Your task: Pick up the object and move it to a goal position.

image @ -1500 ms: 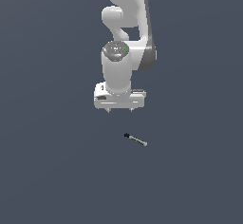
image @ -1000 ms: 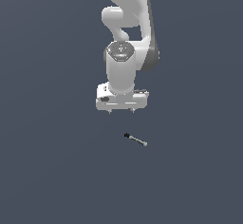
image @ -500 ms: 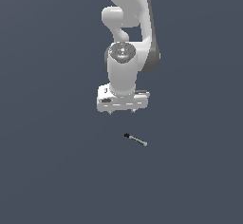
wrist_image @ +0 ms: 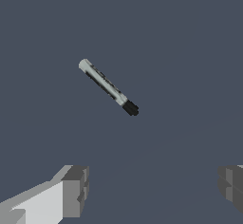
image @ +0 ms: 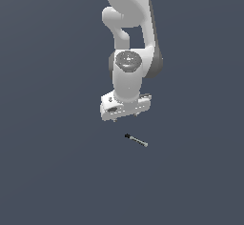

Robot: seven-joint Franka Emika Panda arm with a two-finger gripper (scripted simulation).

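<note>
The object [image: 136, 140] is a tiny thin stick with a black knob and a light grey shaft. It lies flat on the dark grey floor, below and a little toward the exterior view's right of my gripper [image: 125, 115]. In the wrist view the stick [wrist_image: 108, 88] lies diagonally, apart from my two fingers [wrist_image: 73, 192]. The gripper [wrist_image: 152, 187] is open and empty, with a wide gap between the fingers. It hovers above the floor and touches nothing.
A plain dark grey floor [image: 57, 171] fills both views. The white arm [image: 131, 33] rises from the gripper to the top of the exterior view. No goal marker shows.
The hand has turned slightly about its vertical axis and shifted a little toward the exterior view's right. The stick has not moved.
</note>
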